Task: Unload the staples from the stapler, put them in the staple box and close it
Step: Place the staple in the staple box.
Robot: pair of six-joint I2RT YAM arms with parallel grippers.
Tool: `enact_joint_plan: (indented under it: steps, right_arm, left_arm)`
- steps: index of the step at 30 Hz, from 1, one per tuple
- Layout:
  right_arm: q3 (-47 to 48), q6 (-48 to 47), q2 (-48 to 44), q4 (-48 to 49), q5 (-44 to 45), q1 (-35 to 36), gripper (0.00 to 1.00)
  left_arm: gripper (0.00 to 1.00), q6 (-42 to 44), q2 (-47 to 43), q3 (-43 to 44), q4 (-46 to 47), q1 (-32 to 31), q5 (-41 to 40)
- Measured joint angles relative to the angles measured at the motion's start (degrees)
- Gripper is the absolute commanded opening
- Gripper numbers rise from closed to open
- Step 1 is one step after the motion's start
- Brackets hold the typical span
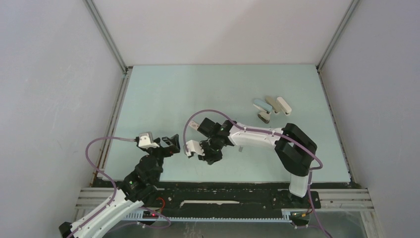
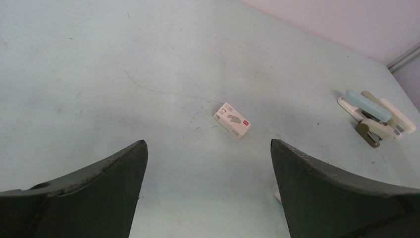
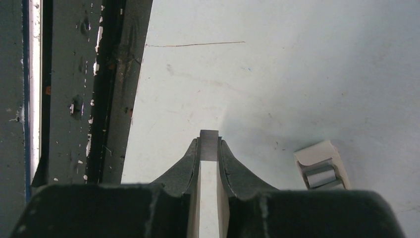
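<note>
While right gripper (image 3: 209, 145) clamps grey staples (image 3: 209, 141) strip near table (image 3: 297, 74) front edge, I log unloading as mid-step; stapler (image 1: 259, 104) lies far right, well apart. Empty left gripper (image 2: 208, 143): jaws wide apart. Next, I judge: gentle release beside open white box (image 3: 322, 166). On labelled box (image 2: 232, 119): red mark, print unreadable

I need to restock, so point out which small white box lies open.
The open box beside the right claw, grey metal showing inside; the labelled box is shut.

A small white labelled box (image 2: 232, 119) is seen lying on the pale table (image 2: 99, 74). A squat grey-brown item (image 2: 367, 132) is placed well apart.
</note>
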Motion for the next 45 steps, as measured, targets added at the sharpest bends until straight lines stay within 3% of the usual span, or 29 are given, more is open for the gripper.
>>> enact_joint_plan:
  steps: [28,45]
  right_arm:
    - [1.01,11.52,-1.44,3.04,-2.60,-6.82,0.21]
    - [1.01,24.50,-0.26,9.64,5.16,-8.94,0.21]
  left_arm:
    - [1.00,0.37,-0.11,0.00,0.00,0.00,0.90]
    - [1.00,0.37,-0.11,0.00,0.00,0.00,0.90]
